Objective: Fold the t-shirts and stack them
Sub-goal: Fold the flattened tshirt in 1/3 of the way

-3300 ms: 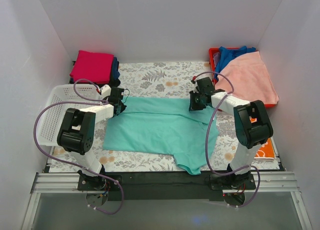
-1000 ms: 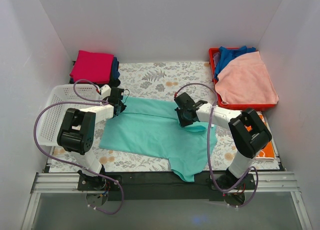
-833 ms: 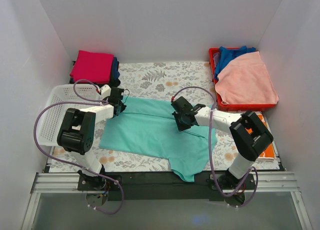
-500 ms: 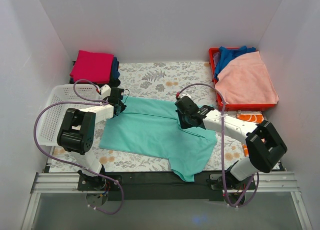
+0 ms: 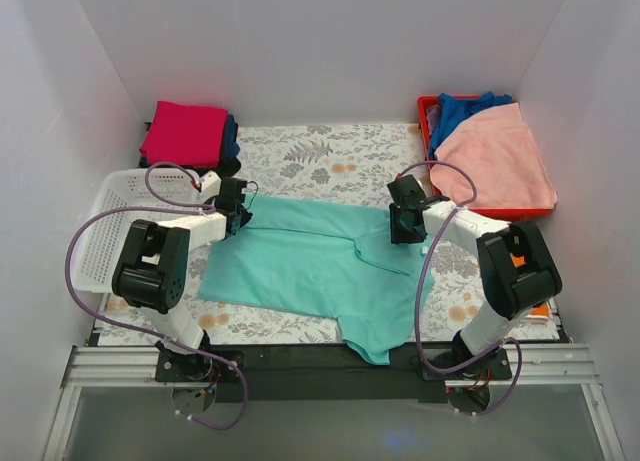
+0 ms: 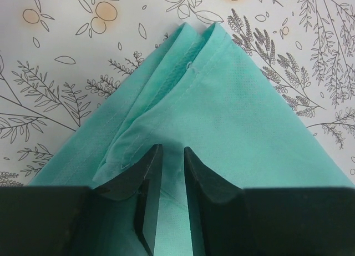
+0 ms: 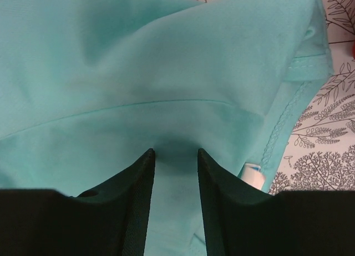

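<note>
The mint shirt [image 5: 310, 266] lies spread in the middle of the table [image 5: 330, 151], only loosely flat, with a flap turned over on its right part and one piece reaching toward the near edge. Its long axis runs left to right, a little slanted from far left to near right; which end is the neck I cannot tell. The left gripper [image 5: 238, 213] rests at the far left corner, its jaws slightly open and not gripping the cloth. The right gripper [image 7: 176, 156] has its jaws narrow on the cloth at the far right edge. I judge the step to be the first fold, or the straightening before it. The next move, I think, calls for both arms to stay near the far edge as their jaws open. The folded stack [image 5: 185, 131] is at the far left, the tray [image 5: 423, 116] with more cloth at the far right
</note>
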### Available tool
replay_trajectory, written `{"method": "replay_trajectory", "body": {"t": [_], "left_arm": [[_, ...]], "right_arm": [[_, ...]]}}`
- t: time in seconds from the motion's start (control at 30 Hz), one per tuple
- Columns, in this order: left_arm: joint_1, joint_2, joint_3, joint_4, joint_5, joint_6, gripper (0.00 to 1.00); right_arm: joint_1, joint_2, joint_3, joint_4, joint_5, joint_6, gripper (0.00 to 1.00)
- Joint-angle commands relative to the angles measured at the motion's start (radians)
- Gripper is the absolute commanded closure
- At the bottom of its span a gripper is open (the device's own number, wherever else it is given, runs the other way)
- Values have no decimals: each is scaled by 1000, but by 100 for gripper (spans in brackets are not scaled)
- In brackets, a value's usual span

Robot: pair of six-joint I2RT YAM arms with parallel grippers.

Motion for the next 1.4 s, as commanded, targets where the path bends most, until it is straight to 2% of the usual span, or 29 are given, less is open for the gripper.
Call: {"method": "replay_trajectory", "body": {"t": [0.0, 0.17, 0.4, 0.53, 0.8, 0.97, 1.1, 1.2, 1.33, 1.37], "left_arm": [[4, 3, -57, -146, -21, 12, 76], [4, 15, -46, -151, -31, 12, 73], [5, 74, 38, -169, -31, 19, 70], [13, 143, 136, -197, -32, 28, 69], [59, 336, 372, -220, -38, 80, 68], [65, 319, 425, -191, -94, 165, 68], [65, 221, 344, -56, -127, 235, 66], [62, 120, 256, 27, -104, 246, 62], [50, 5, 185, 44, -91, 249, 54], [43, -15, 170, 41, -92, 250, 48]], "right_arm": [[-46, 54, 8, 56, -56, -34, 56], [-77, 156, 60, 61, -85, -53, 55], [-123, 329, 237, 35, -107, -86, 54], [-147, 427, 445, -20, -96, -121, 54], [-186, 597, 748, -108, -90, -202, 54], [-189, 582, 798, -100, -105, -245, 55], [-189, 504, 739, -50, -108, -250, 55], [-187, 420, 685, -5, -101, -244, 57], [-183, 282, 555, 39, -82, -242, 57], [-178, 254, 533, 43, -82, -236, 57]]}}
